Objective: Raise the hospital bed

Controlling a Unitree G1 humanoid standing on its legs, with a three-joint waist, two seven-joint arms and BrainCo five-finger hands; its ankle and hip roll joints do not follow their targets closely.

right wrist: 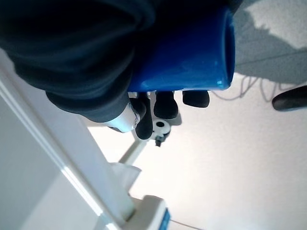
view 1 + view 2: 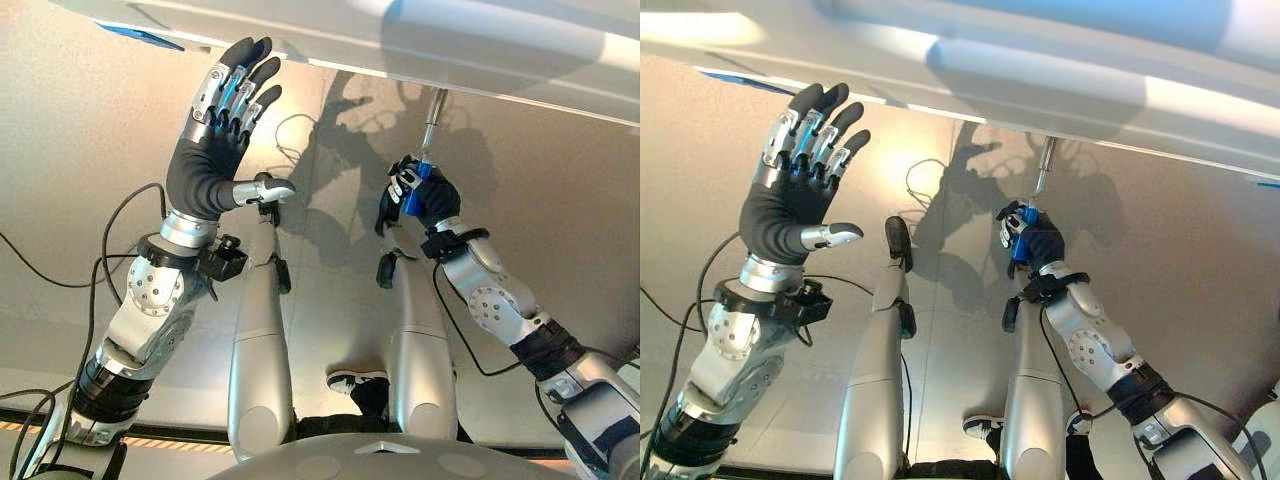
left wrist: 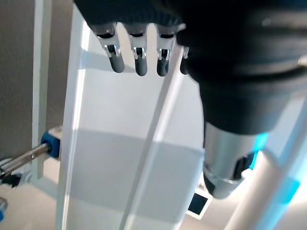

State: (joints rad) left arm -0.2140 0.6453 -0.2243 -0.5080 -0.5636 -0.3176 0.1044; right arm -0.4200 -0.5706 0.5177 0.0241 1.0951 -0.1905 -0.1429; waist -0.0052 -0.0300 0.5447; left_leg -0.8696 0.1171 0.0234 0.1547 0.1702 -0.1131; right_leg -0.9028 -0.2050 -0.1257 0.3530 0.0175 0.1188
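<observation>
The white foot end of the hospital bed (image 2: 420,45) spans the top of both eye views. A metal crank rod (image 2: 432,120) sticks out from under it and ends in a blue handle (image 2: 418,192). My right hand (image 2: 420,200) is shut on that blue handle (image 1: 192,52), fingers curled round it. My left hand (image 2: 222,125) is raised to the left of the crank with straight fingers, open and holding nothing, close to the bed's white panel (image 3: 124,158). The crank's blue hub (image 3: 52,143) shows beside that panel.
The pale floor (image 2: 330,300) lies below the bed end. A person's dark shoe (image 2: 352,380) with a white sole stands on the floor near the bottom centre. A thin grey line loops on the floor under the bed edge.
</observation>
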